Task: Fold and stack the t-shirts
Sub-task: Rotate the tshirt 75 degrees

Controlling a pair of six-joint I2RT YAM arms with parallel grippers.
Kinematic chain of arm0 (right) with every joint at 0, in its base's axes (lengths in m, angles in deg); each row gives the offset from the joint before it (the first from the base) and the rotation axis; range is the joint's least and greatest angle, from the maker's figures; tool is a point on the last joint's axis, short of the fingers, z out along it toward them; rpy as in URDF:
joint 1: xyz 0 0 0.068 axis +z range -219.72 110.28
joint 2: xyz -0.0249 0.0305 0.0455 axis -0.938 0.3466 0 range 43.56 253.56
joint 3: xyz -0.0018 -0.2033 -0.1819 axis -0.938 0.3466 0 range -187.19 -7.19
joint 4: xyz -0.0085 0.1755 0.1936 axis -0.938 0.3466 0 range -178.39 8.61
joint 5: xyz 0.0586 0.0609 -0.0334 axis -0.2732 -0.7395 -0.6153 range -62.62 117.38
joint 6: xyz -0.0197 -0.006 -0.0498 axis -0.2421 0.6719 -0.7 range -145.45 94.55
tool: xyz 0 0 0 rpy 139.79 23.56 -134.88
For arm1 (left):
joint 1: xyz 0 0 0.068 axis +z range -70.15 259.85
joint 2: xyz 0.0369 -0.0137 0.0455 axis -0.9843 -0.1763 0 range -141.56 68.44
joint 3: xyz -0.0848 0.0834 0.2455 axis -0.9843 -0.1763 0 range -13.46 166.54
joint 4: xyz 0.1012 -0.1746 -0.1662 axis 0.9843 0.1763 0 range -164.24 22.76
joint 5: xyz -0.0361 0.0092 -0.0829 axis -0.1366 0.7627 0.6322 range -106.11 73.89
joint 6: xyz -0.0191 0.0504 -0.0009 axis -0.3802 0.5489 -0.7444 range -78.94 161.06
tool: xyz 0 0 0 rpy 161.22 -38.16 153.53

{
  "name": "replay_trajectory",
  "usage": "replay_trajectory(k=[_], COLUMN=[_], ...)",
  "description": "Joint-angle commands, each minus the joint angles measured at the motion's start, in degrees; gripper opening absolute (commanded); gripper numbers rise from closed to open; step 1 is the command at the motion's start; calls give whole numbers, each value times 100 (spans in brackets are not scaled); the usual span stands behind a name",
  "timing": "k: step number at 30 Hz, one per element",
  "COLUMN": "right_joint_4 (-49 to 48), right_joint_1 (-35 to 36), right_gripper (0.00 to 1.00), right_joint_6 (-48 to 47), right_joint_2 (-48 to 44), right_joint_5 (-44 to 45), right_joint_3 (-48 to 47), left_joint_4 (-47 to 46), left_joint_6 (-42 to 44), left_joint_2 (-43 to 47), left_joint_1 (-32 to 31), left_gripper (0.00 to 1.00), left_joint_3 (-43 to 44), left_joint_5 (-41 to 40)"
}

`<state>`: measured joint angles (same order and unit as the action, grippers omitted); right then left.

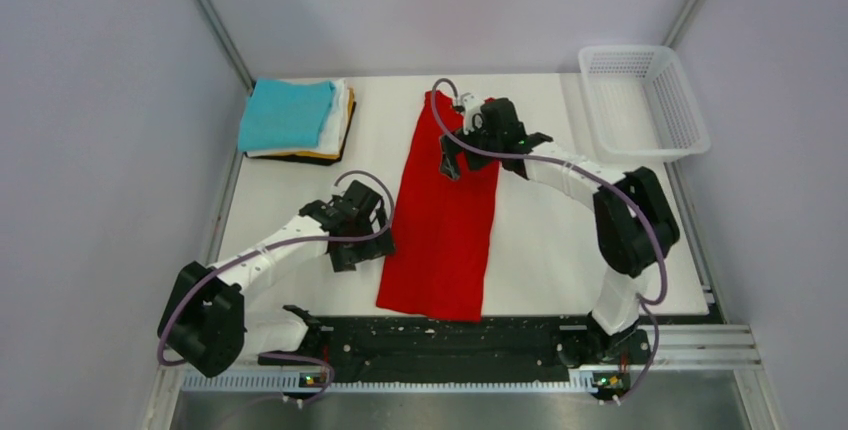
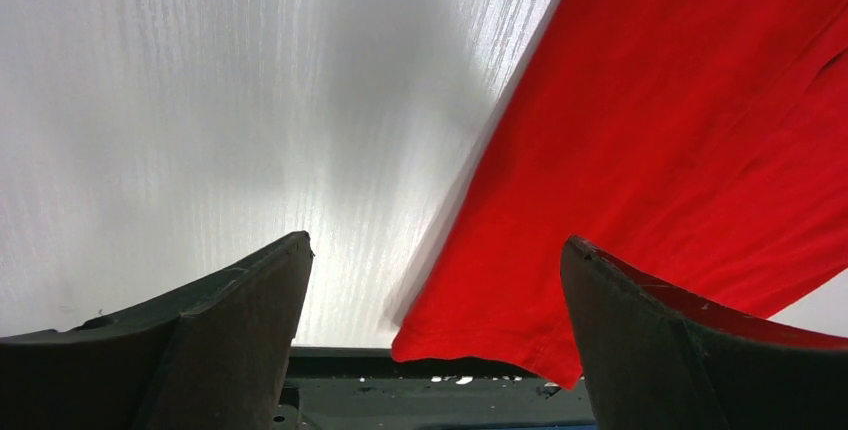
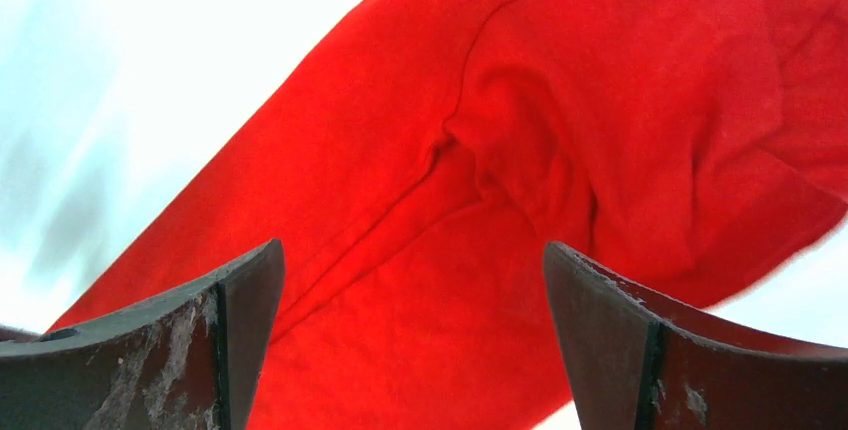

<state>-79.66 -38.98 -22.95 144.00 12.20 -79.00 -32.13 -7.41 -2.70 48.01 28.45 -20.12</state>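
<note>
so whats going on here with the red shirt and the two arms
A robot is folding a red shirt, which lies on the table as a long narrow strip. The left gripper hovers open by its near left edge, the right gripper open over its far end; neither grips cloth. Folded shirts, teal on top, are stacked at the back left; a white basket sits back right.

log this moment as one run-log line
red t-shirt: long folded strip, flat | left jaws: open, at its left edge | right jaws: open, above its far end | folded stack: far left
</note>
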Motion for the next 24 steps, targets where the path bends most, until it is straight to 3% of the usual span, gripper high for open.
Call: replay_trajectory(k=[1,6,13,18,24], right_joint_4=[-54,39,-166,-168,4], right_joint_1=[72,74,72,78,201], right_gripper=[99,99,98,98,99], right_joint_6=[-46,-112,-122,-121,154], right_joint_2=[894,1435,1290,822,-465], right_joint_5=[-222,-90,-155,-220,-80], right_joint_3=[-749,-824,-81,-3,93], left_joint_4=[-43,-141,-159,-120,234], left_joint_6=[-75,-138,-102,-78,-130], left_joint_2=[34,89,11,20,464], left_joint_1=[32,33,34,30,25], left_gripper=[99,99,99,99,99], left_joint_3=[-49,-187,-233,-213,-241], left_joint_5=[144,181,176,260,168])
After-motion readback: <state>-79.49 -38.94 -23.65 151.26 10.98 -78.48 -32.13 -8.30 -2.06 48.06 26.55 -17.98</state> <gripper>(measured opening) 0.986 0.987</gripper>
